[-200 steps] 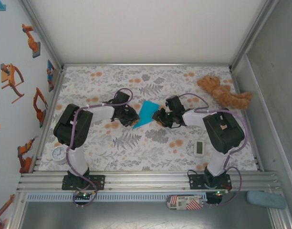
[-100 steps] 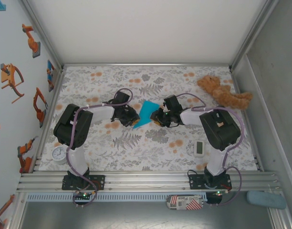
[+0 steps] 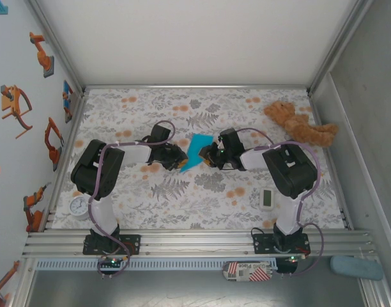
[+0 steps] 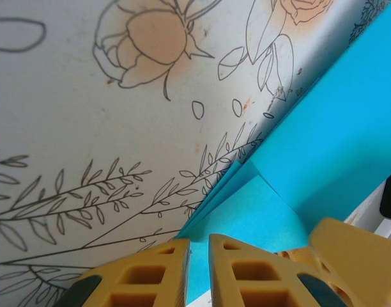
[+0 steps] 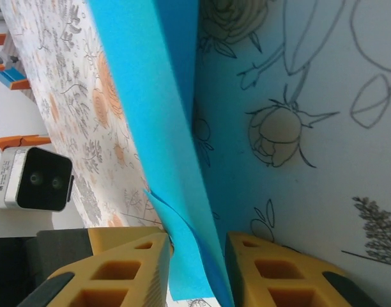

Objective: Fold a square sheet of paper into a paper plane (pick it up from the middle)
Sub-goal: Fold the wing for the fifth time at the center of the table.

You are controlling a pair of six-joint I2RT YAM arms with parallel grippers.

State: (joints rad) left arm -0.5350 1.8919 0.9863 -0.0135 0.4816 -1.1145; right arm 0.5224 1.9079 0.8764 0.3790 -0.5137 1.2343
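**Sheet creased and lying on the cloth between both arms, plane well along**

The square sheet of paper rests on the cloth between the two pincers, already doubled over. Stacked layers show right at the tips of the left pincer, which is pinched almost shut on a corner of it. The right pincer stands a little apart, one finger on each side of the upright fold, and does not look clamped.

I judge that the early folds are made. A pointed nose shows by the left pincer, so most of the folding is done.

The table has a floral cloth, with white walls and an aluminium frame around it. A teddy bear lies beyond and outward of the right pincer, and a white timer lies back toward its base.
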